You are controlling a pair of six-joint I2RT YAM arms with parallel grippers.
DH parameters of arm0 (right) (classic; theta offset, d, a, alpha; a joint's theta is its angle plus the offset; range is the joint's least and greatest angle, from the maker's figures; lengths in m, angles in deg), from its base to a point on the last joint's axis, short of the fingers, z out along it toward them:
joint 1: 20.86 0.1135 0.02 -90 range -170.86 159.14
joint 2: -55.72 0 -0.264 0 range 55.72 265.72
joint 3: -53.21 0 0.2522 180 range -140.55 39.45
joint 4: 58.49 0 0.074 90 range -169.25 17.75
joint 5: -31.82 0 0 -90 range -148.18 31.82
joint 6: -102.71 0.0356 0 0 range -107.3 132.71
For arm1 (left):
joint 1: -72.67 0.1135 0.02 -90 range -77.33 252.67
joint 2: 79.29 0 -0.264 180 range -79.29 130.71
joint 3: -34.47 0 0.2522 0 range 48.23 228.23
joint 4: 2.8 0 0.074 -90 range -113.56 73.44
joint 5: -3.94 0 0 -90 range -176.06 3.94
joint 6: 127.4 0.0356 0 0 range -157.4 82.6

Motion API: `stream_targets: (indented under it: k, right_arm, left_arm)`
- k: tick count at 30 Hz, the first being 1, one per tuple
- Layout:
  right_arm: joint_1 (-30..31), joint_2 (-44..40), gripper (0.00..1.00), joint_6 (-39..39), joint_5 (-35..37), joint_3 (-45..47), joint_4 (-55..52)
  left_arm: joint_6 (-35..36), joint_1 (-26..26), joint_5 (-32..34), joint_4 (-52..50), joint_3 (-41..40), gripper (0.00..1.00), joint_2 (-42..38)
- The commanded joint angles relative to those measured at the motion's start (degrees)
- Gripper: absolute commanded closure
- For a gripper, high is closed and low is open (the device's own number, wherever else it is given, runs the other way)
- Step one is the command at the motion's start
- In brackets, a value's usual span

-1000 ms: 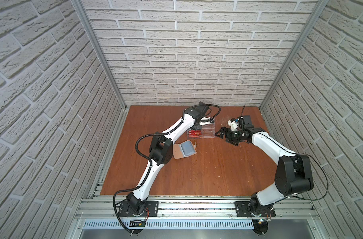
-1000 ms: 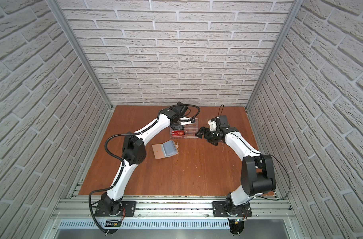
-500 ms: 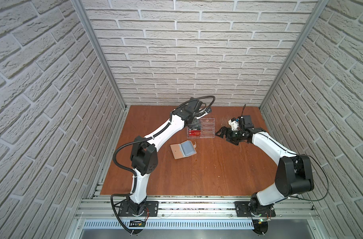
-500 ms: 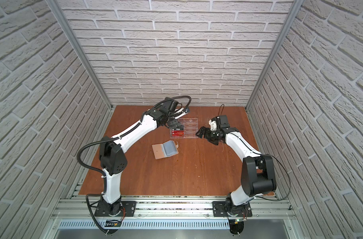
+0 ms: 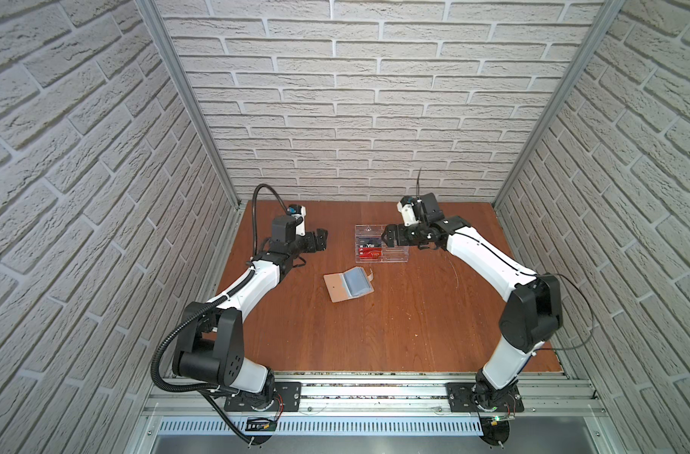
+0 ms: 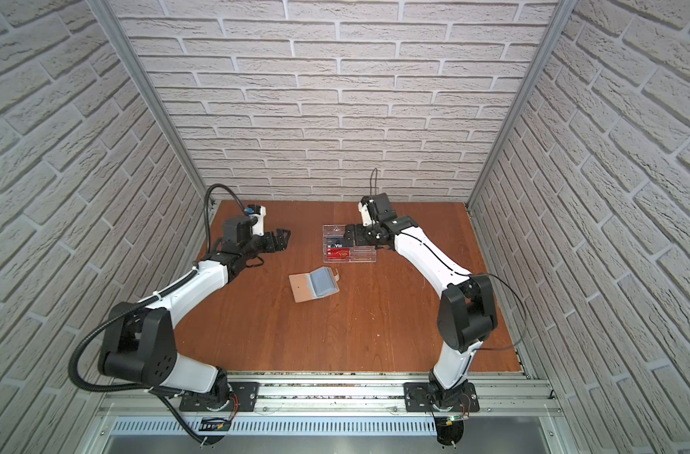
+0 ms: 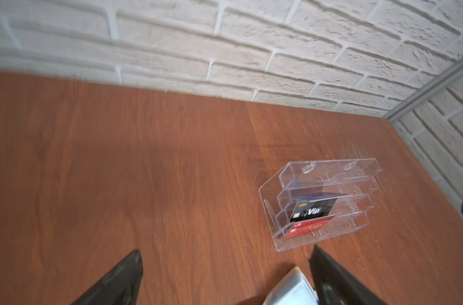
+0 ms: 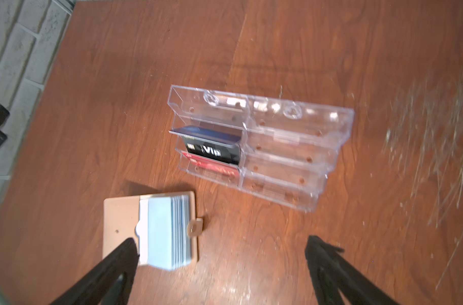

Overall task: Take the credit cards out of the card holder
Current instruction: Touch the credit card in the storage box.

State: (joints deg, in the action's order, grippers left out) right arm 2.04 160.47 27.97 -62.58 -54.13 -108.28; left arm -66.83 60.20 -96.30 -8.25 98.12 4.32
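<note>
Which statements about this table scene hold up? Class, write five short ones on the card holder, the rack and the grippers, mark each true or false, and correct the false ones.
1. The card holder lies open on the table. True.
2. The left gripper is shut on a card. False: it is open and empty.
3. In the clear rack, the black VIP card sits between the blue card and the red VIP card. True.
4. The right gripper grips the card holder. False: it is open, by the rack, holding nothing.
5. Every rack compartment holds a card. False: one column is empty.
</note>
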Motion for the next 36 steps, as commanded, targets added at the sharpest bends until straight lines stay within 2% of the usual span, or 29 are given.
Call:
stream_targets:
  k: [1,8,16,24,36]
  right_arm:
    - [2.5,4.4,0.0,-5.4,8.5,-5.8,-6.7]
    - [6.2,12.9,0.0,-7.2,16.5,-12.9,-9.7]
    - [7.4,19.5,0.0,-5.0,22.1,-19.9,-10.5]
    - [7.6,26.0,0.0,-1.6,28.4,-29.3,-14.1]
    - [7.6,30.6,0.0,0.0,27.4,-37.1,-15.2]
  left_arm:
    - [-14.5,-0.5,-2.8,13.7,-5.0,0.02,-4.0]
    - [-21.0,-3.4,0.6,18.5,-11.5,0.02,-6.7]
    - [-18.1,-8.7,1.4,17.8,-11.3,0.02,-6.6]
    - [-17.0,-9.4,2.5,16.9,-12.4,0.02,-8.2]
    - [-13.6,-11.3,4.4,15.0,-11.9,0.02,-9.0]
